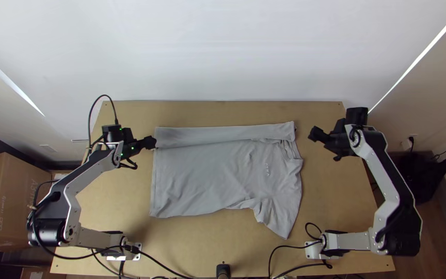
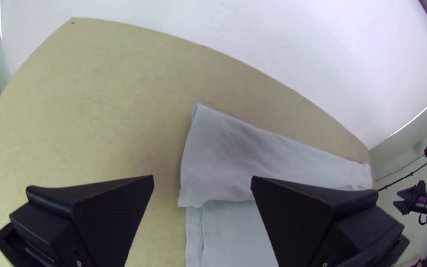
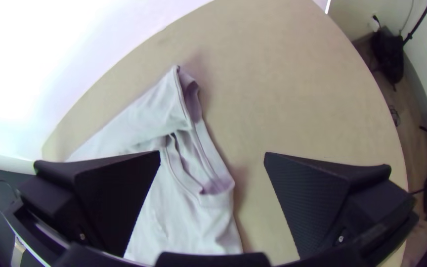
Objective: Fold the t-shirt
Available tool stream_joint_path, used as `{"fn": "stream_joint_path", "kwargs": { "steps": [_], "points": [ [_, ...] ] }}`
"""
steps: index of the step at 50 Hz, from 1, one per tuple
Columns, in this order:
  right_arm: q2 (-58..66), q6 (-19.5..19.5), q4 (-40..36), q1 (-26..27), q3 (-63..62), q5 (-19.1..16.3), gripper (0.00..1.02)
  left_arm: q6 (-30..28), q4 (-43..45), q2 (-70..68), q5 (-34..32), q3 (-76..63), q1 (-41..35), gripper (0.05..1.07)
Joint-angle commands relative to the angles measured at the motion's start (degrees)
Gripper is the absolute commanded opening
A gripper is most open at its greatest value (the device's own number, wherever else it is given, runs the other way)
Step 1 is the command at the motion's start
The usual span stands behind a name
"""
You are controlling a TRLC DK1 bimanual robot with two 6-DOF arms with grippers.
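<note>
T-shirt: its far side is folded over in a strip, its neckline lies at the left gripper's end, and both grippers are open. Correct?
Not quite: the top view shows the neckline of the t-shirt at the right gripper's end, not the left gripper's. The rest stands.

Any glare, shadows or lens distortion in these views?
Top view: bright strips at the room's sides; right wrist view: wall nearly washed out at upper left, soft shadow beside the t-shirt; both wrist views: table edges bowed, some corners dark.
</note>
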State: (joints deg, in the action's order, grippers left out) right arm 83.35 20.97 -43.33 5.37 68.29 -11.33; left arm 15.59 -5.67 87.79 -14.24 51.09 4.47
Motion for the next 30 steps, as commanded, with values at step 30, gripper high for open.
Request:
{"fn": "stream_joint_path", "kwargs": {
  "steps": [30],
  "points": [
    [-8.4, -17.5, -18.4, 1.2, -19.0, -5.4, 0.86, -3.5, -14.0, -18.9, -5.5, -0.2, 4.3, 1.00]
  ]
}}
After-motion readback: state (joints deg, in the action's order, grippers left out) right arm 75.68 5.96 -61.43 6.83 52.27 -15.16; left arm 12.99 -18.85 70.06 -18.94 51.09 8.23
